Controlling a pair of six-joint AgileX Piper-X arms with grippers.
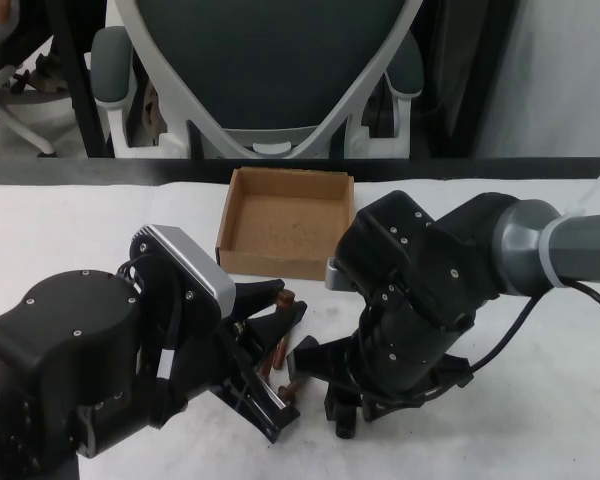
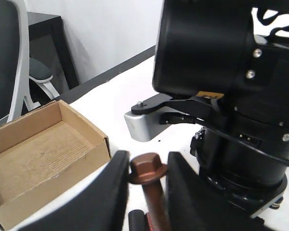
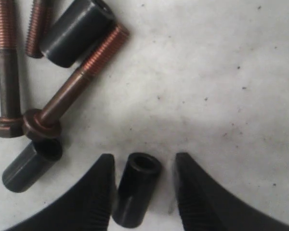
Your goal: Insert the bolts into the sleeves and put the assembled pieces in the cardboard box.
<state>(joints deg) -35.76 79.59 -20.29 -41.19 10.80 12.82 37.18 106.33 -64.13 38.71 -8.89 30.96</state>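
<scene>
Left wrist view: copper-coloured hex-flange bolt (image 2: 154, 197) is clamped in left gripper (image 2: 147, 162). Black cylindrical sleeve (image 3: 135, 190) is straddled by right gripper (image 3: 144, 161), fingers (image 3: 197, 197) apart, ungripped. Brown cardboard box (image 1: 270, 264) is seen empty: 0 pieces assembled, every insertion and boxing judged left.

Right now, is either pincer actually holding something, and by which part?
The left pincer clamps a bolt by its head. The right pincer is open around a sleeve lying on the bench, not gripping it.
</scene>
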